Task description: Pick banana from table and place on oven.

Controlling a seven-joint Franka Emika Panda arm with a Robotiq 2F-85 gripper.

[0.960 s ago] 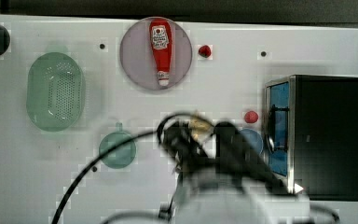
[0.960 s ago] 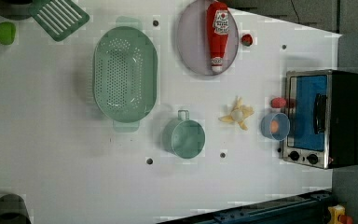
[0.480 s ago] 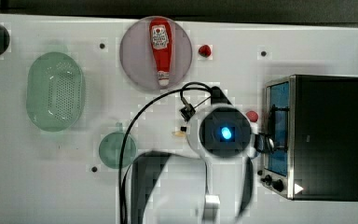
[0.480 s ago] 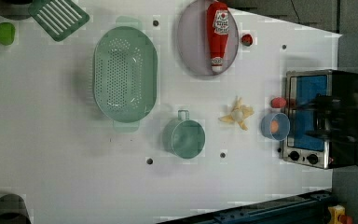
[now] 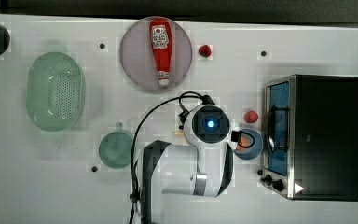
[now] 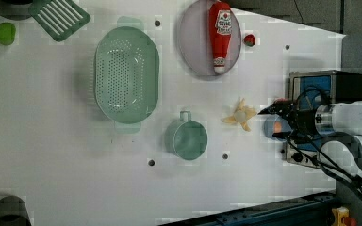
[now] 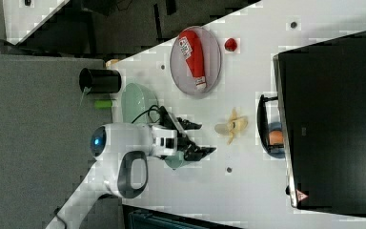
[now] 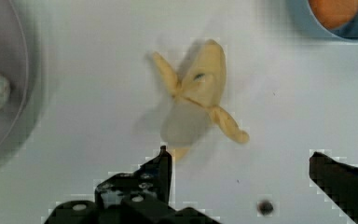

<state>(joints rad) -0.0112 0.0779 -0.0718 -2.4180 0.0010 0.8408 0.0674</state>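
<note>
The pale yellow banana (image 6: 239, 115) lies on the white table (image 6: 52, 155), a short way from the oven's glass door. In the right view the banana (image 7: 232, 125) sits between the grey plate and the blue bowl. The oven (image 5: 326, 135) stands at the top view's right, black top bare. My gripper (image 6: 271, 123) hangs above the table, open and holding nothing. In the right view the gripper (image 7: 206, 138) points toward the banana, still apart from it. From the wrist, the banana (image 8: 198, 100) lies just beyond the gripper (image 8: 240, 161), whose jaws stand wide apart.
A blue bowl (image 5: 251, 144) with an orange ball sits against the oven door, close to the banana. A red ketchup bottle (image 5: 160, 49) lies on a grey plate. A green cup (image 5: 115, 149), a green colander (image 5: 55, 91) and a small red ball (image 5: 251, 116) are nearby.
The arm has come down over the table near the oven, closer to the banana. In the left view it entered from the left view's right. The banana has not moved.
</note>
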